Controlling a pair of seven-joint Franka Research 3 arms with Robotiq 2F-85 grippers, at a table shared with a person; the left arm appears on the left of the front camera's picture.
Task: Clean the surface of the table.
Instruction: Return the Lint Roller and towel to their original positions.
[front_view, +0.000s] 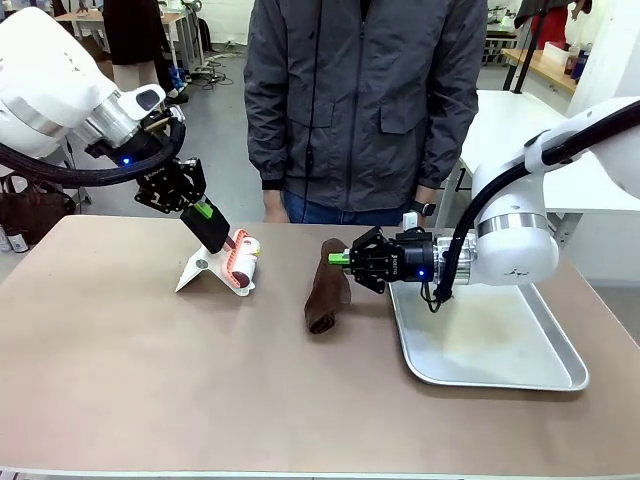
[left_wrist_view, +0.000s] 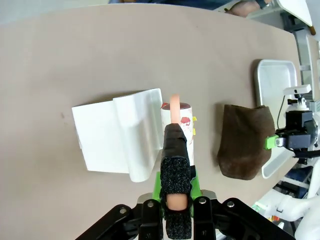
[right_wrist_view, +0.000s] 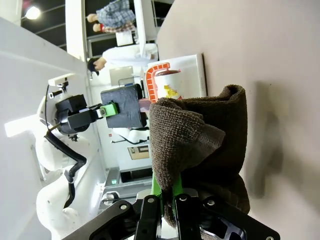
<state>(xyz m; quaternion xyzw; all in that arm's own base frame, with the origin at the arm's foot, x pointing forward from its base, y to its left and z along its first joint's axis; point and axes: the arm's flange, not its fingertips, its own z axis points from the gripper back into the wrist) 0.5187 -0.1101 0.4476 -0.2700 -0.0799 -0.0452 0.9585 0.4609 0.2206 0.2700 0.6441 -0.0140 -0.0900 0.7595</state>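
Cloth is the landmark for all places in this note: one brown cloth hangs from the right gripper, whose jaws are closed on its upper edge, and its lower end is just above the table near the middle of the top. Long axis of the cloth runs nearly upright, from the jaws down toward the surface, so I judge that the coming wipe depends on lowering it flatter and dragging it over the bare top, which spreads on the robot's near side of the cloth and to the left of it. Just beside the cloth, on the right, lies one silver tray, and the right arm reaches over its far edge. To the left of the cloth, a little apart, stands one white stand with one lint roller leaning at it; the roller's head points down toward the table and its handle rises up and to the left. Left gripper has its jaws closed on this handle, as the left wrist view shows clearly. Right gripper is therefore the nearer one to the cloth, and the left one to the roller. Behind the cloth, at the far edge of the table, stands one person in a dark jacket.
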